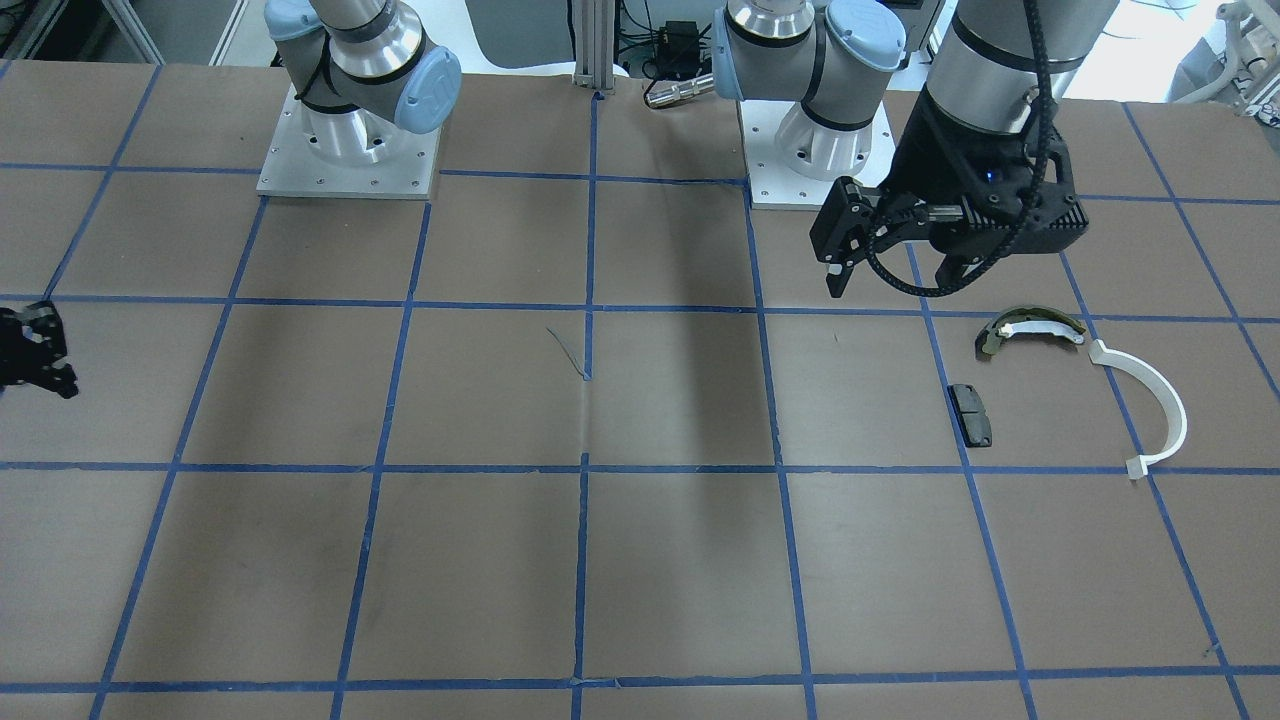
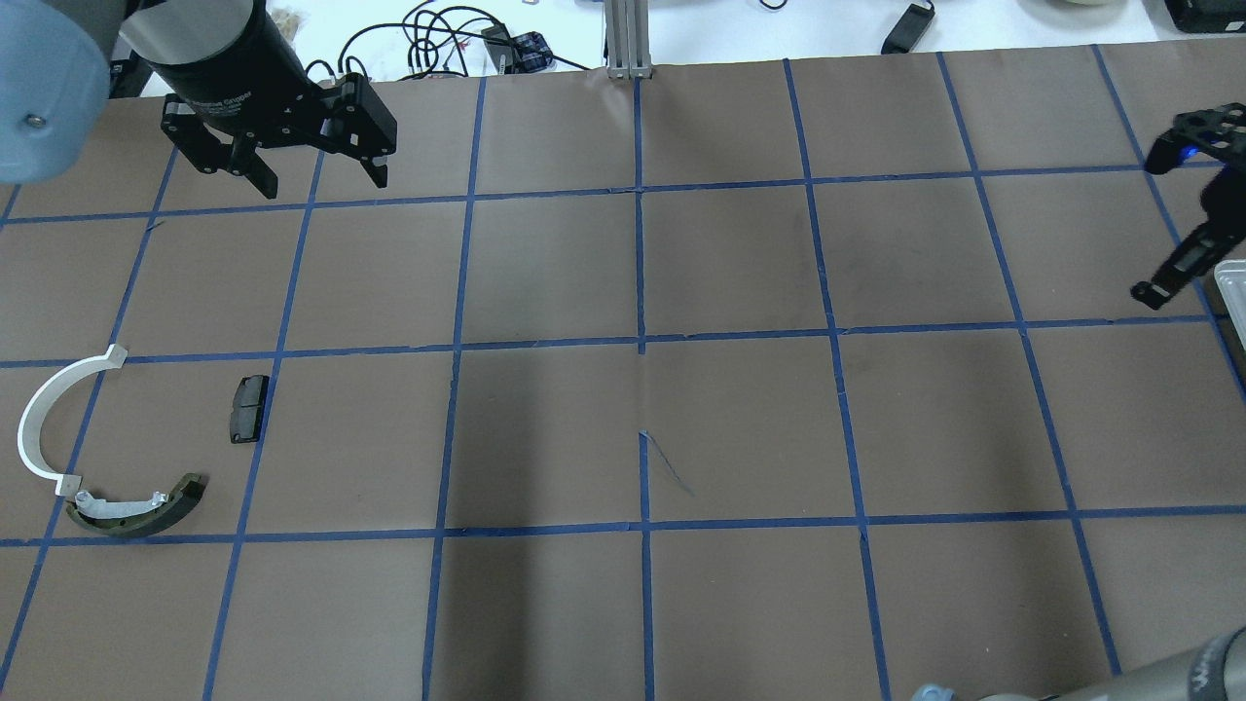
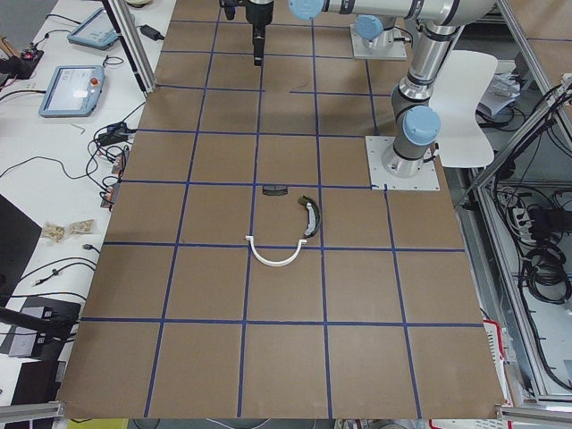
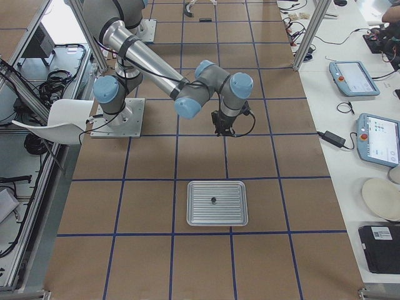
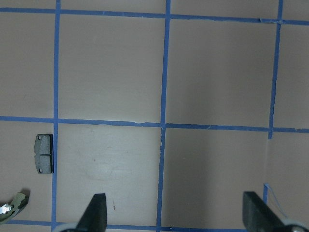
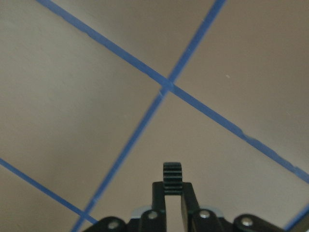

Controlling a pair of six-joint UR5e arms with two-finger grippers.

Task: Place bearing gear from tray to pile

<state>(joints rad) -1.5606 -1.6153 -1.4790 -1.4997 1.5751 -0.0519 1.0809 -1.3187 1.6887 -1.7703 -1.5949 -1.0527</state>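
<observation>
My right gripper (image 6: 173, 191) is shut on a small black toothed bearing gear (image 6: 172, 171), held above the brown table. It shows at the overhead view's right edge (image 2: 1183, 219), beside the metal tray (image 4: 195, 219). The pile lies far off on the left arm's side: a white curved arc (image 2: 39, 419), an olive-dark brake shoe (image 2: 136, 511) and a small black pad (image 2: 248, 407). My left gripper (image 2: 321, 180) hangs open and empty above the table, beyond the pile. The pad (image 5: 44, 153) shows at the left of its wrist view.
A small dark part (image 4: 213, 200) lies on the ribbed tray. Blue tape lines grid the brown table (image 1: 640, 400). The two arm bases (image 1: 350, 150) stand at the robot's edge. Tablets and cables lie on the side bench (image 4: 362, 81).
</observation>
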